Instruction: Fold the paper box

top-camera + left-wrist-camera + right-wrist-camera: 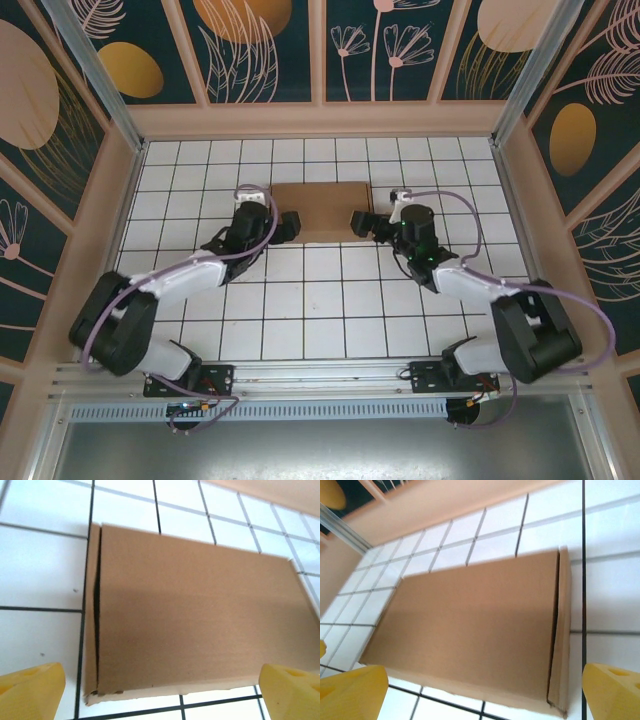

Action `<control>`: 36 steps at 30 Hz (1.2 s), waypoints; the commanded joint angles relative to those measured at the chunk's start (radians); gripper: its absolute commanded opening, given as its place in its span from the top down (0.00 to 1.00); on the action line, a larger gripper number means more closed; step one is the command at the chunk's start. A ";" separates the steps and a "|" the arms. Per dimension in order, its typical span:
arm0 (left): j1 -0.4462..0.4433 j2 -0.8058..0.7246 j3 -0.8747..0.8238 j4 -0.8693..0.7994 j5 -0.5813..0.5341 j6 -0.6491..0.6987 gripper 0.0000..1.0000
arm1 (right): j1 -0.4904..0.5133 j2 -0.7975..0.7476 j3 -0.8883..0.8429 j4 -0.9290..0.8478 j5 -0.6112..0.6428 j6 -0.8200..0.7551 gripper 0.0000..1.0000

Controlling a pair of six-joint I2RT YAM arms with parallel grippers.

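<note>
The paper box (322, 211) is a shallow, closed brown cardboard rectangle lying flat on the white tiled table, at mid-back. My left gripper (287, 226) stands open at the box's left end, apart from it. In the left wrist view the box (195, 615) lies ahead, with a dark seam along its left edge, and the yellow fingertips (31, 692) spread wide at the bottom corners. My right gripper (362, 222) stands open at the box's right end. The right wrist view has the box (470, 630) between its wide-apart yellow fingertips (611, 690), untouched.
The white tiled table (320, 320) is bounded by tan side walls (525, 170) and a back wall (320, 120) with patterned panels above. Both arm bases sit at the near edge (320, 378). Open tiles lie between the arms in front of the box.
</note>
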 commanded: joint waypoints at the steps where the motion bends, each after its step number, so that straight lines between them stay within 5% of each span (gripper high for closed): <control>1: -0.003 -0.203 -0.045 0.039 -0.048 0.125 0.01 | 0.005 -0.139 0.033 -0.054 0.173 -0.103 0.01; 5: -0.004 -0.368 -0.099 0.119 -0.401 0.275 0.02 | -0.011 -0.260 -0.042 0.072 0.428 -0.222 0.01; 7: 0.007 -0.379 -0.185 0.300 -0.556 0.435 0.01 | -0.019 -0.277 -0.095 0.186 0.492 -0.317 0.01; 8: 0.021 -0.360 -0.249 0.415 -0.531 0.623 0.01 | -0.027 -0.269 -0.112 0.229 0.503 -0.375 0.01; 11: 0.133 -0.295 -0.300 0.463 -0.302 0.766 0.01 | -0.048 -0.204 -0.138 0.297 0.552 -0.473 0.01; 14: 0.255 -0.225 -0.370 0.525 -0.324 0.631 0.01 | -0.113 -0.082 -0.196 0.376 0.635 -0.450 0.01; 17: 0.345 -0.146 -0.477 0.715 -0.237 0.603 0.01 | -0.182 0.049 -0.287 0.534 0.600 -0.502 0.01; 19: 0.378 -0.087 -0.506 0.834 -0.284 0.551 0.01 | -0.229 0.117 -0.352 0.710 0.571 -0.516 0.01; 24: 0.485 0.071 -0.535 1.092 -0.207 0.467 0.01 | -0.435 0.203 -0.458 1.001 0.255 -0.351 0.01; 26: 0.513 0.162 -0.569 1.287 -0.157 0.468 0.01 | -0.501 0.313 -0.519 1.252 0.093 -0.330 0.01; 28: 0.515 0.121 -0.494 1.054 -0.074 0.489 0.01 | -0.509 0.257 -0.481 1.084 0.031 -0.338 0.01; 32: 0.536 0.134 -0.484 1.061 -0.048 0.470 0.01 | -0.502 0.268 -0.347 0.854 0.008 -0.355 0.01; 36: 0.536 0.133 -0.482 1.055 -0.047 0.471 0.01 | -0.504 0.270 -0.356 0.872 0.006 -0.353 0.01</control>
